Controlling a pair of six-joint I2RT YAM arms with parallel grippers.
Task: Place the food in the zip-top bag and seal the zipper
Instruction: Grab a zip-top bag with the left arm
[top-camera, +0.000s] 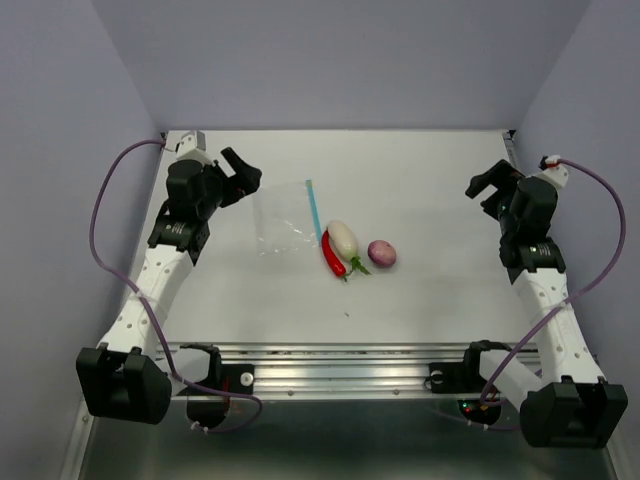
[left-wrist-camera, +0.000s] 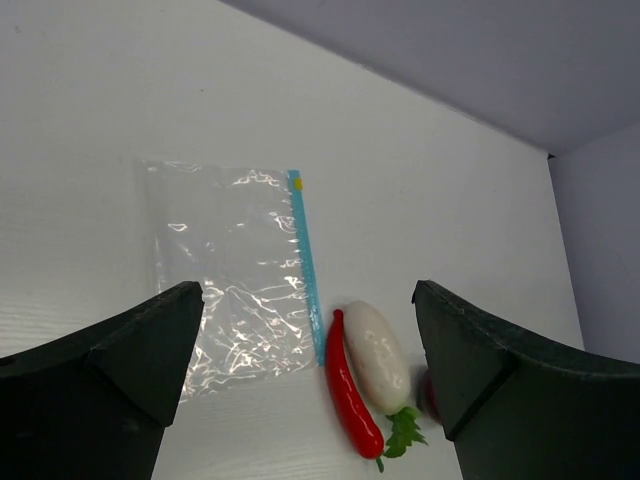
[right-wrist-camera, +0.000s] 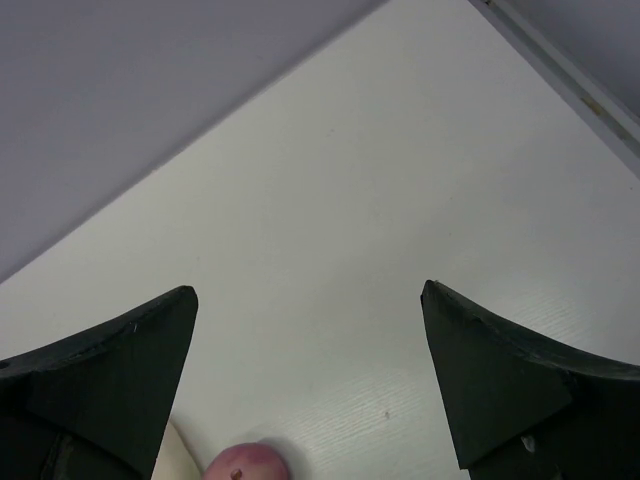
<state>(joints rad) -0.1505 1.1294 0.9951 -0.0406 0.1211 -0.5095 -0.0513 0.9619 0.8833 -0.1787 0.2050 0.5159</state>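
Observation:
The clear zip-top bag (top-camera: 281, 222) (left-wrist-camera: 235, 270) lies flat near the table's middle, its light-blue zipper (top-camera: 314, 208) (left-wrist-camera: 306, 262) along the right edge. Just right of it lie the food pieces: a red chili (top-camera: 332, 254) (left-wrist-camera: 352, 388), touching a white egg-shaped vegetable (top-camera: 343, 238) (left-wrist-camera: 379, 355) with a green stem, and a purplish-pink ball (top-camera: 381, 253) (right-wrist-camera: 248, 464) a little apart. My left gripper (top-camera: 240, 172) (left-wrist-camera: 308, 296) hovers open at the back left, apart from the bag. My right gripper (top-camera: 488, 181) (right-wrist-camera: 310, 300) stands open at the right, holding nothing.
The white table (top-camera: 420, 180) is bounded by purple walls at the back and both sides. A metal rail (top-camera: 340, 357) runs along the near edge between the arm bases. Purple cables loop off both arms.

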